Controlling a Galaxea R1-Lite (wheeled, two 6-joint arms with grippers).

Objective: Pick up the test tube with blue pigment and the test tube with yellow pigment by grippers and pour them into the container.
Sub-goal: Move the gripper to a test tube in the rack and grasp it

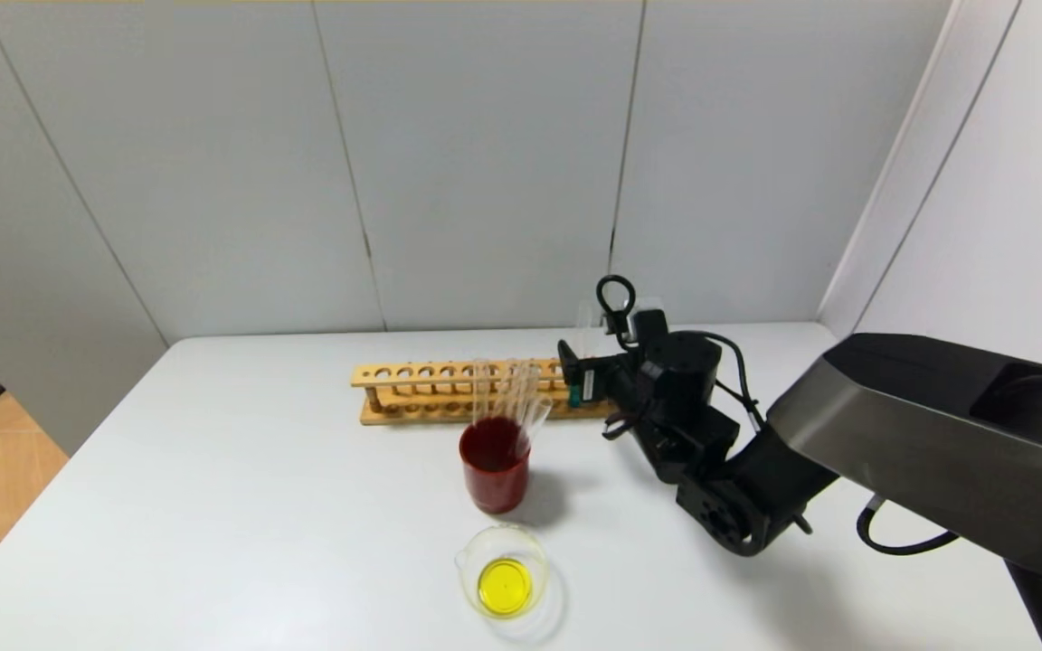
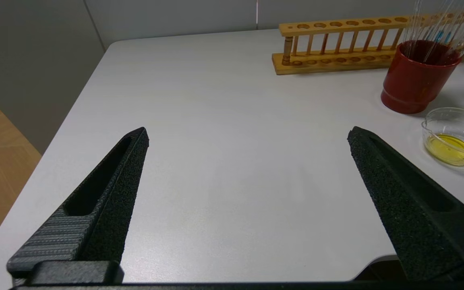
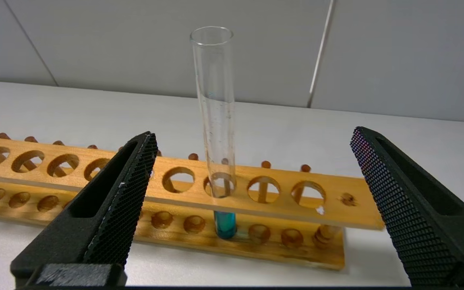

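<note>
White and wide, the desk point(image 1: 259, 506) carries a wooden rack point(image 1: 412, 393) along its far side. The right gripper point(image 3: 252, 149) hovers at the rack's right end with its jaws spread wide, released, the test tube with blue pigment point(image 3: 216, 121) standing upright in a rack hole between them, untouched. In the head view the arm hides most of that tube. The left gripper point(image 2: 248, 137) hangs over bare desk, jaws likewise parted and holding nothing. A red cup point(image 1: 494, 475) holds clear tubes, hard to count. The container point(image 1: 505, 571) nearest the robot already holds yellow liquid.
</note>
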